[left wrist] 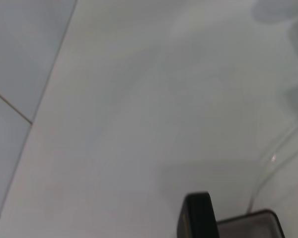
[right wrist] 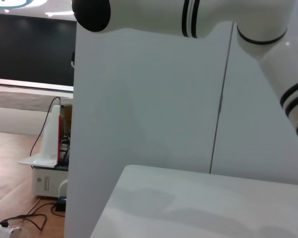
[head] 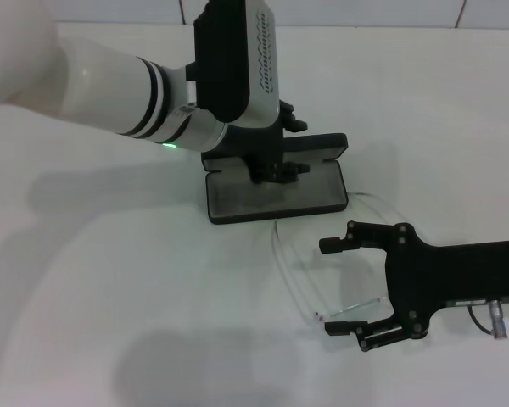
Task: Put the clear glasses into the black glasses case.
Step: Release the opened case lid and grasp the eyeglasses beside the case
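While the black glasses case point(head: 276, 188) lies open on the white counter point(head: 110, 297) with its grey lining turned up and its lid raised at the far side, the left gripper point(head: 276, 172) is held above it, over the far part of the lined tray. Its fingers are partly open, though they are largely hidden beneath the wrist. The clear glasses point(head: 322, 271) are seen lying on the counter just in front of the case and to its right, outside it, with one thin arm reaching toward the case's near edge. The right gripper point(head: 343, 288) is held well above the glasses, its fingers point(head: 339, 245) spread wide to either side of the lens end, with nothing clamped between them. In the left wrist view, one corner of the case point(left wrist: 248, 225) is shown.
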Controlling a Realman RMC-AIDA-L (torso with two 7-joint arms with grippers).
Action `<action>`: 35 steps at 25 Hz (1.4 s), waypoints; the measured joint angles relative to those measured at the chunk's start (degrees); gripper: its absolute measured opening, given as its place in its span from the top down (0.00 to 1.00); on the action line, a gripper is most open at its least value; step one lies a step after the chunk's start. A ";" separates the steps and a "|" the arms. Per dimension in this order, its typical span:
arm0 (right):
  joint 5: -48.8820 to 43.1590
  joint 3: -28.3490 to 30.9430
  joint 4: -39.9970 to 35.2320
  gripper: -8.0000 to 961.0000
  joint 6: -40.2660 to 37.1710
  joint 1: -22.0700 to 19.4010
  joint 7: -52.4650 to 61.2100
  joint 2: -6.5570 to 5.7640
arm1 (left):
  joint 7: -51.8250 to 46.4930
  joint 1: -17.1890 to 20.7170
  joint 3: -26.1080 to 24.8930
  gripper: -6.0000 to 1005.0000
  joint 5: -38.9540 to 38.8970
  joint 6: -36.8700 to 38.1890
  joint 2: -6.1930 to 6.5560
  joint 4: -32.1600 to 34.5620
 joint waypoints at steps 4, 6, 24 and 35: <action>0.00 0.00 -0.33 0.09 0.25 0.05 0.00 -0.09 | 2.32 2.63 -0.58 0.46 -6.27 0.47 0.15 2.62; 0.00 0.02 -0.52 0.09 0.80 0.29 0.01 -0.12 | 7.60 4.56 -3.49 0.46 -14.35 2.51 0.20 2.73; -26.96 0.09 -30.50 0.09 -3.52 8.38 39.80 -1.72 | 49.74 14.12 -24.19 0.46 -76.52 25.56 -0.39 -37.71; -44.45 -9.68 -36.82 0.09 -8.96 14.33 44.18 0.15 | 52.41 15.81 -24.67 0.46 -81.96 26.06 -0.23 -42.04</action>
